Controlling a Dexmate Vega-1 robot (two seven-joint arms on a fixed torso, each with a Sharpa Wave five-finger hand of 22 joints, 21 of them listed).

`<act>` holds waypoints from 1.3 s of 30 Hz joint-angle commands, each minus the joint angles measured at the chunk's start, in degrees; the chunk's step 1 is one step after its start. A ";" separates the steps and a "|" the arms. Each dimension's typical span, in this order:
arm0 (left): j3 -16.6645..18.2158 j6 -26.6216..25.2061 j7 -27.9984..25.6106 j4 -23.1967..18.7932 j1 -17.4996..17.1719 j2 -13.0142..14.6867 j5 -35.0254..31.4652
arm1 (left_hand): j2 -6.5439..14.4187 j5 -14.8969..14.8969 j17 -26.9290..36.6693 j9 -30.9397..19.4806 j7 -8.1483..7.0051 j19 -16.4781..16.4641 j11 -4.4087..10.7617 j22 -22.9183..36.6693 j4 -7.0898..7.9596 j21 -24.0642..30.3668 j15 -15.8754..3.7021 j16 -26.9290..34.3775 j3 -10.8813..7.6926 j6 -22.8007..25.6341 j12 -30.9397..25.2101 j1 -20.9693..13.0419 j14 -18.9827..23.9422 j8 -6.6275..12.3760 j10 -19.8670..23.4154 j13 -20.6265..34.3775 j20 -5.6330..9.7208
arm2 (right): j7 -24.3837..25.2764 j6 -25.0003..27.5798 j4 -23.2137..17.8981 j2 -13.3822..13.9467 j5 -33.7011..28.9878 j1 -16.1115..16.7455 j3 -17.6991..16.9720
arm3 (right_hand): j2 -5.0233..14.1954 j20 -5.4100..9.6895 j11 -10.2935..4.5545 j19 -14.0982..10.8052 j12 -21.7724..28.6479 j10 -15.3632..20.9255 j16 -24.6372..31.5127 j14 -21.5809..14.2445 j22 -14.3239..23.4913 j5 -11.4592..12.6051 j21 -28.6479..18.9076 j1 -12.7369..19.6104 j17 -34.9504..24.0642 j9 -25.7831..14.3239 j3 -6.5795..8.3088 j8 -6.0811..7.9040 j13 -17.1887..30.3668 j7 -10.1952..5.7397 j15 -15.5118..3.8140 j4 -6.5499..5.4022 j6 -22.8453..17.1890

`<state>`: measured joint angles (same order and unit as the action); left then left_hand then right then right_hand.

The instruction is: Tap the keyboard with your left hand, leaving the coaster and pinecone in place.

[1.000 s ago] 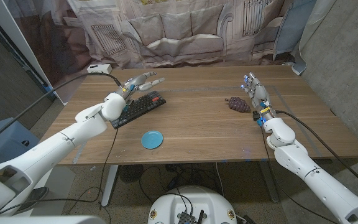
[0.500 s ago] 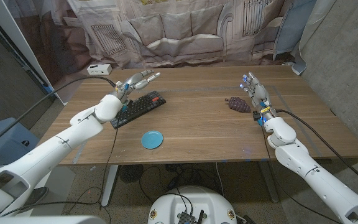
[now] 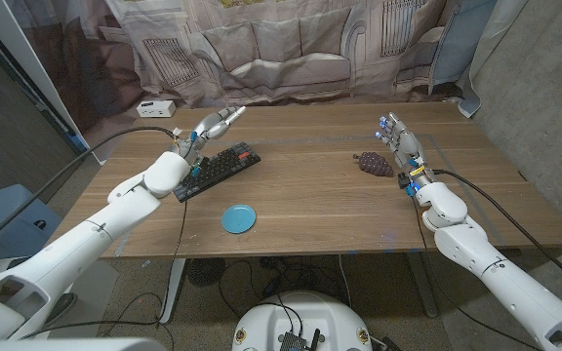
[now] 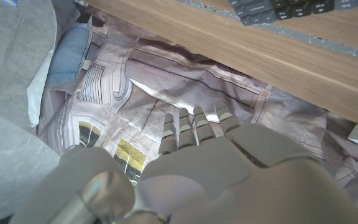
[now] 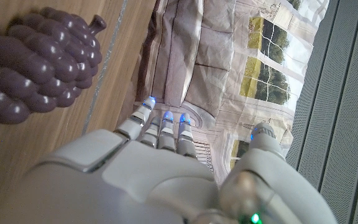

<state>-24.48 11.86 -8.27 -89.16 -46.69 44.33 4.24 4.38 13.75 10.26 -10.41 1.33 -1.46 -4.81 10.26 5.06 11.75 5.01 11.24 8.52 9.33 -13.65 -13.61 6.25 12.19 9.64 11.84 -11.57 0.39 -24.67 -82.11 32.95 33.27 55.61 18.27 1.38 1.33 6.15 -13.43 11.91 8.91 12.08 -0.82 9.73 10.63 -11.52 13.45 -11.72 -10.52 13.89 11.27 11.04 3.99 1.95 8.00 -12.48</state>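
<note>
1. Coaster [image 3: 239,218], a flat, glossy blue disc, lies nearest the front edge of the wooden table [image 3: 310,205], whose matte top shows long plank grain.
2. Keyboard [image 3: 217,171], black and slab-shaped with a red corner key, sits diagonally behind the coaster on the robot's left side; the left forearm covers its near end. In the left wrist view only a strip of dark keys [image 4: 278,9] shows at the frame's edge.
3. Pinecone [image 3: 372,163], a knobbly dark purple-brown lump of rounded, shiny scales with a short stem, rests right of centre, just beside the right hand [image 3: 404,156].
4. That hand, smooth white plastic with blue-lit fingertips, holds nothing, with its fingers straight and close together.
5. Left hand [image 3: 210,126], grey-fingered, hangs above the keyboard's far side, fingers extended together toward the table's back edge, gripping nothing.
6. A small white box [image 3: 156,107] sits at the far left corner, its details too small to read.
</note>
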 commanded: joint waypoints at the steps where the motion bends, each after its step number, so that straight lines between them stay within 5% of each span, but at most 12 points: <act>1: 1.52 10.28 5.62 5.61 -0.55 -4.06 10.96 | 0.04 -0.04 0.17 -0.02 0.18 0.39 0.08 0.21 0.03 0.09 -0.01 0.06 0.30 0.62 -0.31 -0.99 0.17 0.38 0.41 0.10 -0.03 | -0.22 0.24 -1.24 0.61 0.30 0.44 -0.13 | -0.03 -0.07 -0.01 -0.48 0.02 0.53 0.12 -0.35 0.09 0.21 -0.05 0.10 -0.18 -0.32 -0.21 0.05 0.18 -0.09 0.01 -0.12 -0.26; 9: 1.70 15.61 11.48 9.72 -0.02 -7.02 17.86 | 0.36 -0.07 0.15 -0.01 0.42 0.48 -0.01 0.20 -0.11 0.00 -0.03 0.08 0.13 0.76 -0.50 -1.38 0.47 0.20 1.12 0.07 0.95 | -0.93 0.96 -1.80 1.42 0.86 0.64 -0.37 | -0.01 -0.09 0.02 -0.52 -0.02 0.51 0.09 -0.37 0.09 0.22 0.00 0.11 -0.18 -0.33 -0.24 0.04 0.18 -0.09 -0.04 -0.13 -0.27; 11: 1.70 16.92 11.82 10.74 0.08 -7.85 18.34 | 0.55 -0.11 0.13 0.00 0.99 0.34 -0.36 0.18 -0.24 0.01 -0.07 0.20 0.02 1.27 -0.64 -1.69 0.99 0.22 1.68 0.05 2.48 | -1.28 0.98 -1.60 1.57 1.00 0.53 -0.43 | -0.01 -0.09 0.13 -0.52 0.00 0.56 0.09 -0.38 0.09 0.22 0.01 0.11 -0.18 -0.33 -0.25 0.03 0.18 -0.08 -0.07 -0.13 -0.26; 13: 1.68 18.79 11.33 12.30 0.24 -9.33 18.38 | 0.85 -0.25 0.08 0.00 1.49 -0.97 -1.06 0.10 -0.54 0.34 0.14 0.13 -0.19 1.81 -0.67 -2.35 1.46 0.01 2.30 0.00 5.95 | -1.61 1.03 -1.26 1.47 1.47 0.33 -0.54 | -0.02 -0.09 0.16 -0.53 0.00 0.58 0.11 -0.43 0.09 0.22 0.03 0.10 -0.19 -0.33 -0.27 0.03 0.18 -0.03 -0.04 -0.14 -0.26; 15: 1.56 19.66 11.81 13.13 0.44 -9.94 18.75 | 0.98 -0.32 0.07 0.00 2.06 -2.04 -1.15 0.06 -0.71 0.62 0.50 0.17 -0.29 2.21 -0.60 -2.70 1.88 -0.03 2.41 -0.03 7.09 | -2.03 0.62 -0.75 1.30 1.58 0.14 -0.51 | -0.01 -0.10 0.15 -0.55 -0.02 0.57 0.11 -0.48 0.09 0.22 0.03 0.11 -0.19 -0.33 -0.27 0.02 0.18 -0.07 -0.08 -0.14 -0.24; 25: 0.88 23.91 19.54 20.48 2.97 -13.96 25.23 | 1.20 -0.50 0.06 0.01 5.23 -4.64 -1.19 -0.03 -1.16 1.13 0.45 -0.04 -0.53 2.74 -0.31 -3.56 2.02 -0.29 2.37 -0.07 7.98 | -2.62 0.56 -0.28 1.24 1.45 -0.25 -0.17 | 0.01 0.08 0.07 -0.92 0.05 0.86 0.15 -0.71 0.09 0.23 -0.02 0.16 -0.18 -0.33 -0.31 -0.02 0.17 -0.16 -0.18 -0.12 -0.15; 39: 1.17 23.77 21.35 23.30 3.17 -16.11 28.12 | 1.31 -0.72 0.03 0.04 4.31 -6.81 -0.08 -0.06 -1.61 1.44 -0.46 0.11 -0.73 3.55 -0.33 -4.37 3.12 -0.40 3.21 -0.17 7.43 | -2.27 1.14 0.01 0.88 1.18 -0.94 0.22 | -0.02 0.24 -0.71 -1.30 0.11 1.34 0.19 -1.13 0.09 0.25 -0.01 0.28 -0.14 -0.32 -0.38 0.08 0.13 -0.51 -0.59 -0.07 -0.46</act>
<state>-23.39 35.01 11.02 -68.33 -43.80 29.93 29.53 5.66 13.08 10.12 -10.41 5.93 -7.56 -5.11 10.13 3.85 12.76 4.70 11.24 7.66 12.71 -14.09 -17.14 8.81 11.86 12.81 11.72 -4.22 -1.84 -24.04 -82.51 34.12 34.67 55.30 18.05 1.38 1.63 5.94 -14.35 11.91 10.14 12.08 -1.44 9.72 10.63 -11.52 13.45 -11.73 -10.52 13.66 11.26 11.04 3.97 1.32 7.76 -12.50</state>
